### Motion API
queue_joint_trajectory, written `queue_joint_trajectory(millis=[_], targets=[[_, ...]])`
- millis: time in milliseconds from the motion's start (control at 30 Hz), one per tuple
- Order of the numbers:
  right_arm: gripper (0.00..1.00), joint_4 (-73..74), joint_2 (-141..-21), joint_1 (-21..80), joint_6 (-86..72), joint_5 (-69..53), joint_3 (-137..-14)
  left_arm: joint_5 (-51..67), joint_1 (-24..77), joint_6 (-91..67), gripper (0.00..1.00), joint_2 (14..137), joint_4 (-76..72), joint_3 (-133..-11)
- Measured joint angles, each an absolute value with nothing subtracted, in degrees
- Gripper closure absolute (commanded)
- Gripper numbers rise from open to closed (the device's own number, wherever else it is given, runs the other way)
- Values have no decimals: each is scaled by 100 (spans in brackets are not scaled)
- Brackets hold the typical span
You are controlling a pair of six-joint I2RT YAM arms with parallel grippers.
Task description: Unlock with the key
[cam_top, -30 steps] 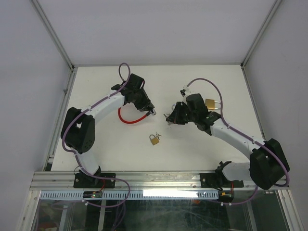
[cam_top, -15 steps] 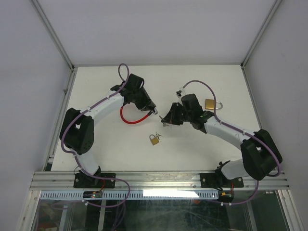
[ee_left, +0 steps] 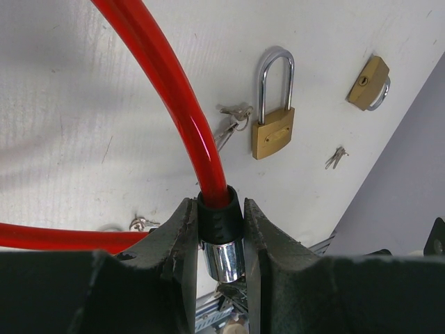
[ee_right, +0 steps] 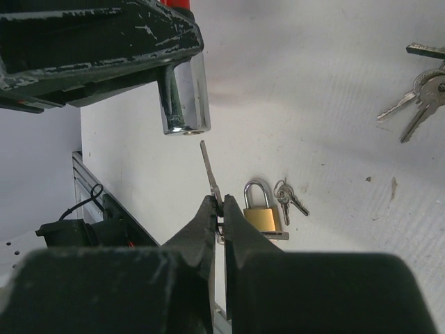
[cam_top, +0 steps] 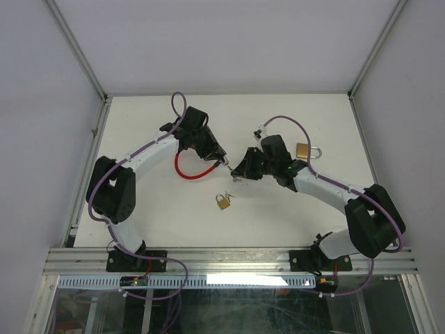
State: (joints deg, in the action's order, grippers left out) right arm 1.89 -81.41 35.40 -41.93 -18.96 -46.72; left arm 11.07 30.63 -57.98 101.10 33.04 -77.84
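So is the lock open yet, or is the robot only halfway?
Done: the left pincer grips the red cable lock and the right pincer pinches a key. In hand: the key points at the lock's chrome end, just short of it. Left: push it in and turn.

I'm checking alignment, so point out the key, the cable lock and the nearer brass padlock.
key (ee_right: 208, 170), right wrist view, on its blade.
cable lock (ee_right: 186, 97), right wrist view, chrome end.
brass padlock (ee_right: 263, 219), right wrist view, brass body.
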Motion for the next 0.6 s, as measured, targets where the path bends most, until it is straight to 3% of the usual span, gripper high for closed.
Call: queue_joint_trajectory(millis=[600], targets=[[100,25,-8167,3540,-4440,-1887,-4672,1151,3061,-5795,100,10110,3264,-7784]])
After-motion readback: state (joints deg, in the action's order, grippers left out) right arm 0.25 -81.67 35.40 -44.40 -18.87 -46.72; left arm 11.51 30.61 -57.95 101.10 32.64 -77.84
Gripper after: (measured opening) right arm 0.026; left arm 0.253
